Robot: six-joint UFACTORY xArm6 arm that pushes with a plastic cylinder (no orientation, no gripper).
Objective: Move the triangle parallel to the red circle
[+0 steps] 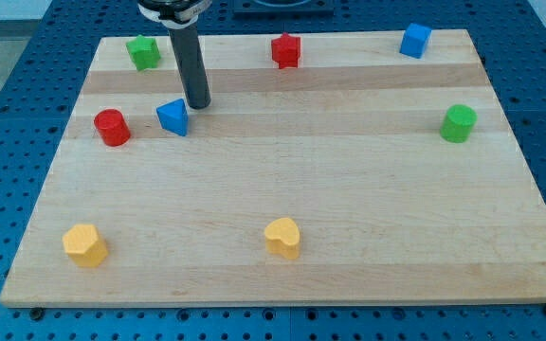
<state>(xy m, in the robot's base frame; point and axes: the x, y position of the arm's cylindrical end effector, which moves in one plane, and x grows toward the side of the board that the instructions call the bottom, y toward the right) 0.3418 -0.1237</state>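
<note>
The blue triangle (172, 116) lies on the wooden board at the upper left. The red circle (112, 127) stands to its left, a short gap away, at nearly the same height in the view. My tip (198, 103) rests on the board just to the upper right of the blue triangle, close to it or touching its edge; I cannot tell which. The dark rod rises from there to the view's top.
A green star-like block (143, 52) sits at the top left, a red star-like block (286, 50) at the top middle, a blue cube (415, 40) at the top right. A green cylinder (459, 123) stands at the right. A yellow hexagon (85, 244) and a yellow heart (283, 237) lie near the bottom.
</note>
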